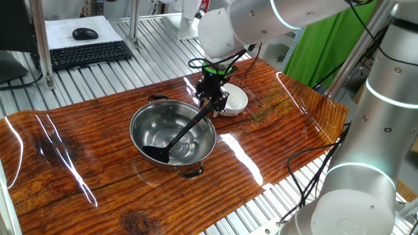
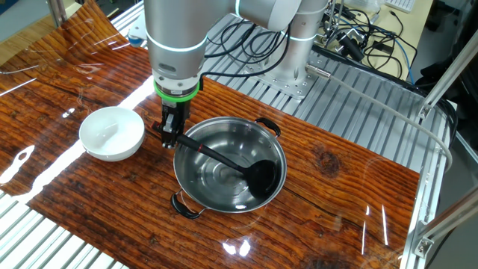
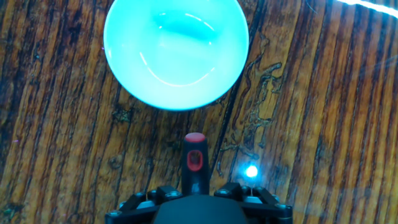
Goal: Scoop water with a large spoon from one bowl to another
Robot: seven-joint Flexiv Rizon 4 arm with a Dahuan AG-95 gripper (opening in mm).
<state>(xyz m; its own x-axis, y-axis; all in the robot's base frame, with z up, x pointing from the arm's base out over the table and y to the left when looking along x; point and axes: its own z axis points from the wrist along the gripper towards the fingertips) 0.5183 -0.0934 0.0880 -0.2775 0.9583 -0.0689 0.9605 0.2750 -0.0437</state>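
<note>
The big steel bowl stands mid-table. The black large spoon lies in it, scoop on the bottom and handle slanting up over the rim towards the small white bowl. In the hand view the white bowl looks cyan and lies just beyond the spoon's red-marked handle end. My gripper stands open astride that handle end, with gaps on both sides. No water shows, only a faint shine in the bowls.
Light reflections mark the wood-patterned table beside the white bowl. A keyboard and mouse sit beyond the table's far edge. Cables and the arm's base stand behind the steel bowl.
</note>
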